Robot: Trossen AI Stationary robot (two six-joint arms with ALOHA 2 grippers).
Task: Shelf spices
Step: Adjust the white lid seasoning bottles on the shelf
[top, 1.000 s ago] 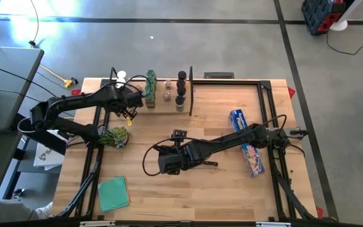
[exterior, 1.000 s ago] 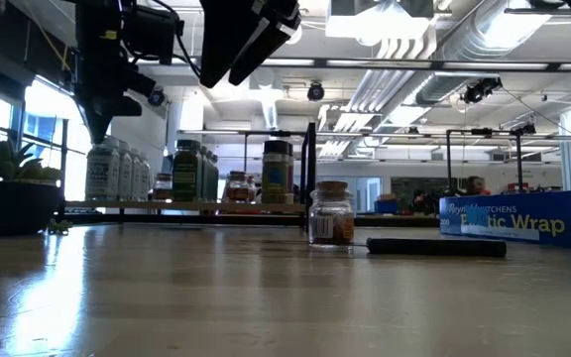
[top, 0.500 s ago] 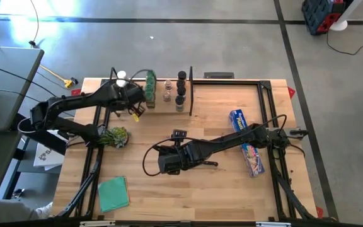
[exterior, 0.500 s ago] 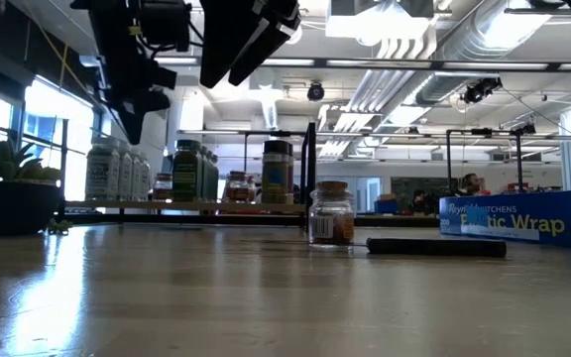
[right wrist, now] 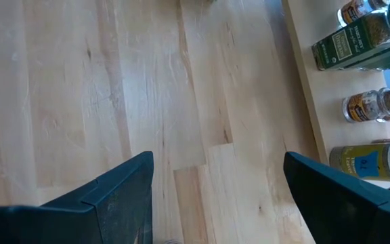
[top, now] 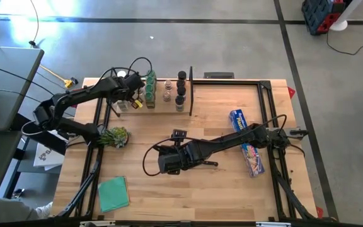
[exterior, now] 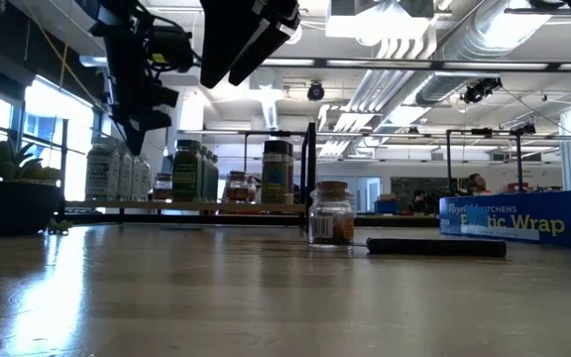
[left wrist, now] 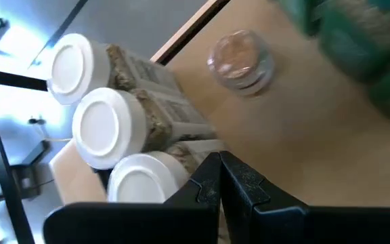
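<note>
Landmark: the shelf (top: 159,104), a pale plank with a black upright rod (top: 191,91) at its right end, along the far edge of the tabletop (top: 188,189).

1. White-capped jars (left wrist: 100,125): we count three in the left wrist view, packed side by side at the shelf's left end.
2. Green-capped jars (top: 150,85): a short row just right of the white-capped ones, on the shelf.
3. Small clear jars (top: 167,91) with brownish contents: on the shelf, between the green-capped row and the black-capped jars.
4. Black-capped jars (top: 181,88): on the shelf, beside the right rod.
5. Clear jar with a cork-coloured lid (exterior: 331,213): we see it in the low view, off the shelf, on the tabletop nearer the camera, beside a dark bar-shaped object (exterior: 436,247).
6. Left pincer (top: 130,94): above the shelf's left end, over the white-capped jars, fingers pressed together, holding nothing.
7. Right pincer (top: 167,162): well in front of the shelf, above the middle of the tabletop, fingers spread wide, empty.
8. Blue plastic wrap box (top: 246,142): right of the shelf, nearer the front.
9. Small plant (top: 114,135): in front of the shelf's left end.
10. Green pad (top: 113,193): far in front of the shelf, at the left.
</note>
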